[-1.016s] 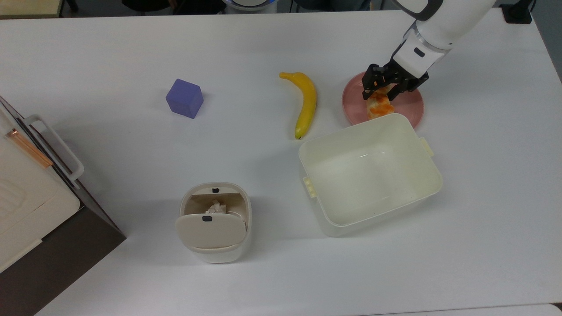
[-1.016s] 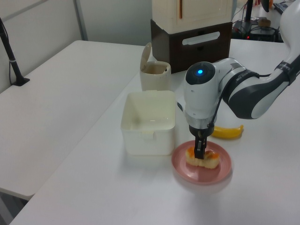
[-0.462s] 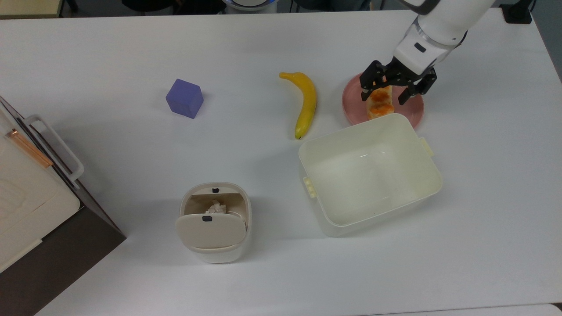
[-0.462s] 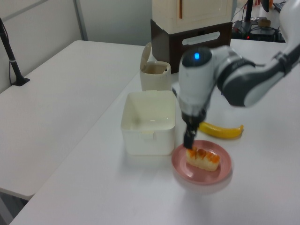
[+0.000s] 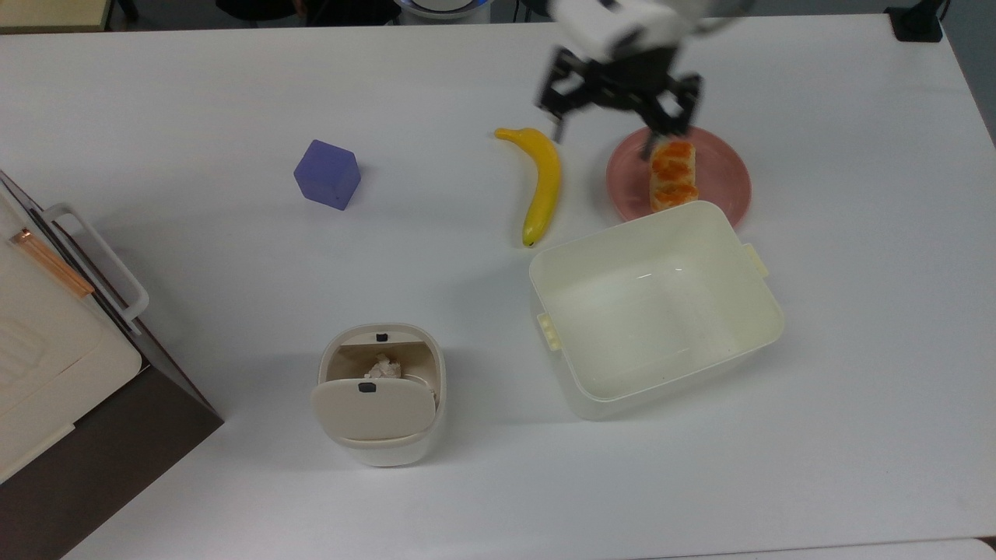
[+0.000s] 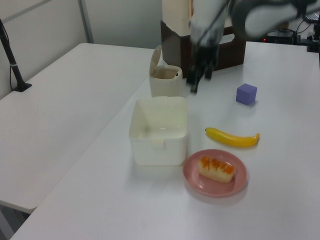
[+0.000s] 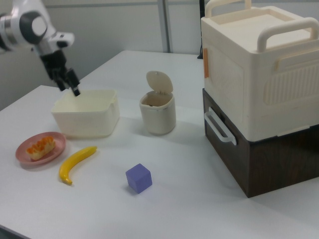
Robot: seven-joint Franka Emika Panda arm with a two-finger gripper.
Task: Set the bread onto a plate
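Now the spread fingers [image 5: 607,117] have lifted clear of the bread [image 5: 672,176], left lying on the plate [image 5: 724,180].

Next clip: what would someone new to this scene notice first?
Probably the bread with orange bumps, lying on the pink plate beside the big cream tub. Next, the gripper, open and empty, raised above the table between the plate and the yellow banana in the top view. The purple cube stands alone toward the top view's left.
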